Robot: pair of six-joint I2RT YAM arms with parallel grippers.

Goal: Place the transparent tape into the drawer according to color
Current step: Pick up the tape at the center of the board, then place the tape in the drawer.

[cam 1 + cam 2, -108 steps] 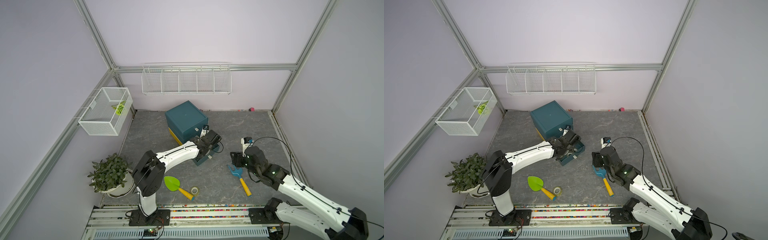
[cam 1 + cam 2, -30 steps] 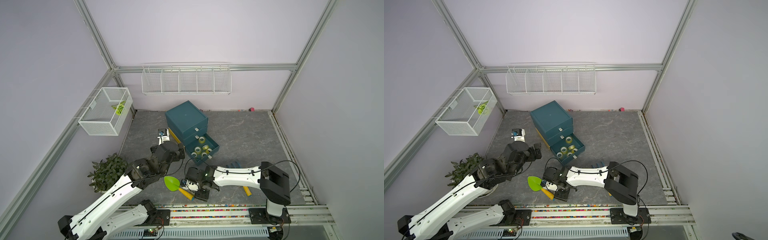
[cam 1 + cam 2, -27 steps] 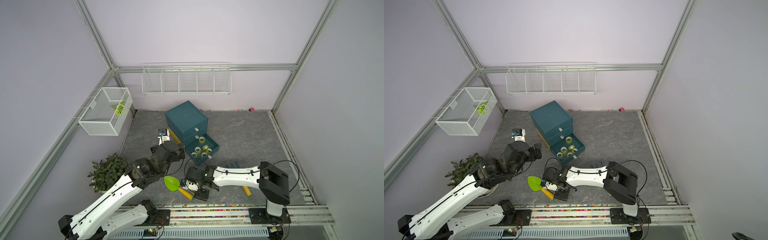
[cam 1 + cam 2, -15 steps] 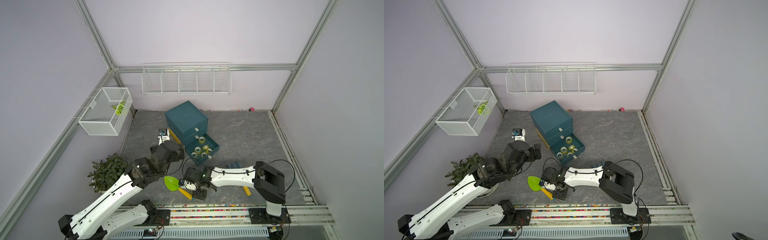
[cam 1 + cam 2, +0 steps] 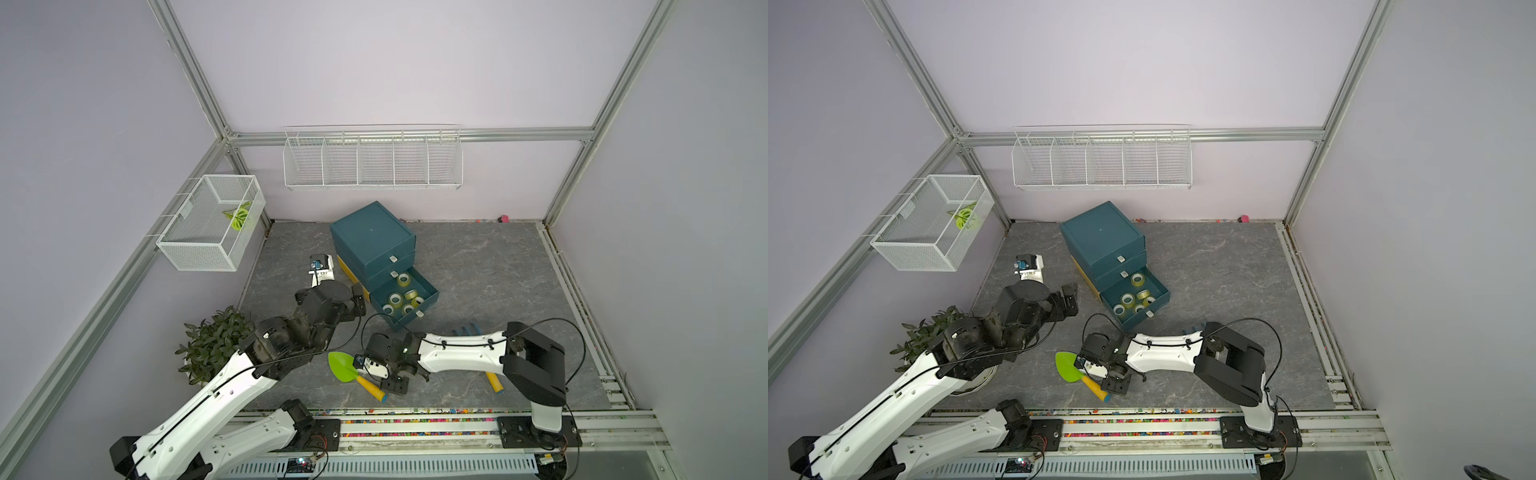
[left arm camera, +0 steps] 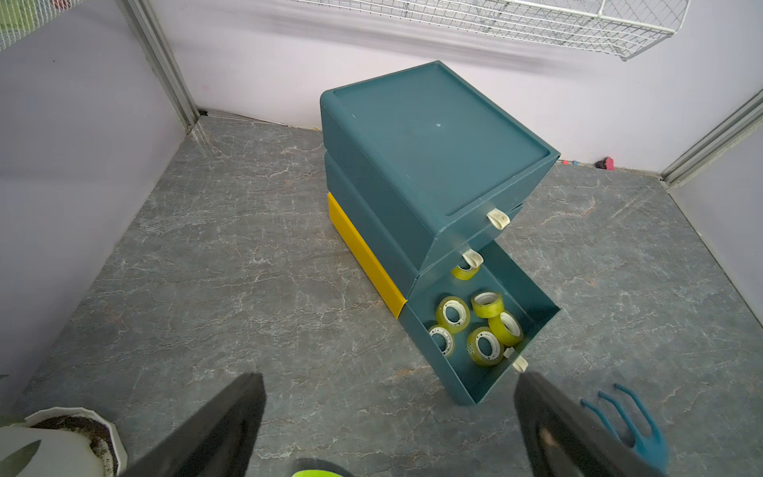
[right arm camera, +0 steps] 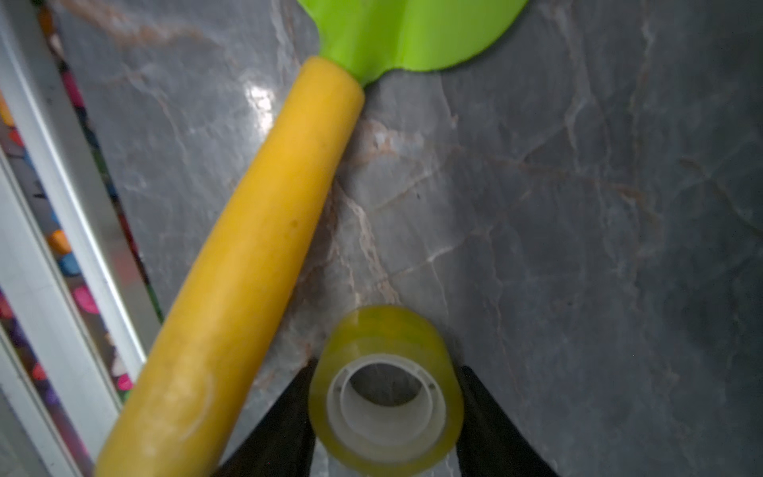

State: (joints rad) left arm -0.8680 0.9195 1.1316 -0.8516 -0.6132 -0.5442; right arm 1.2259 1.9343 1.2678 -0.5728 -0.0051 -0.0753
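Since the earliest frames both arms have changed places. The left arm, which was at the cabinet (image 5: 374,237), has drawn back toward 8 o'clock. The bottom drawer (image 6: 475,382) now stands pulled out. The right arm has swung from the blue rake (image 6: 631,421) across to the green shovel (image 5: 343,368). Over the last second the right gripper (image 5: 397,384) moved only a little, to the left.

It hangs low at about 6 o'clock of the grey floor (image 5: 478,257) and points downward. In the right wrist view its two black fingers (image 7: 289,413) touch opposite sides of a yellow-green tape roll (image 7: 384,342) with a white core, so the jaws are closed to the width of the roll. I cannot tell if the roll rests on the floor or is a little above it. In both top views the gripper hides it. The yellow shovel handle (image 7: 247,268) lies just beside the roll, at 9 o'clock of the gripper, but apart from it.

The drawer is at 12 o'clock of the right gripper and holds six more rolls (image 6: 453,316), all yellow-green. The two upper drawers are shut. The rake lies at about 3 o'clock, partly under the right arm.

The left gripper (image 6: 388,384) is near the cabinet at its 8 o'clock side, with jaws fully apart and nothing between them. The potted plant (image 5: 216,340) stands at 8 o'clock of the floor.
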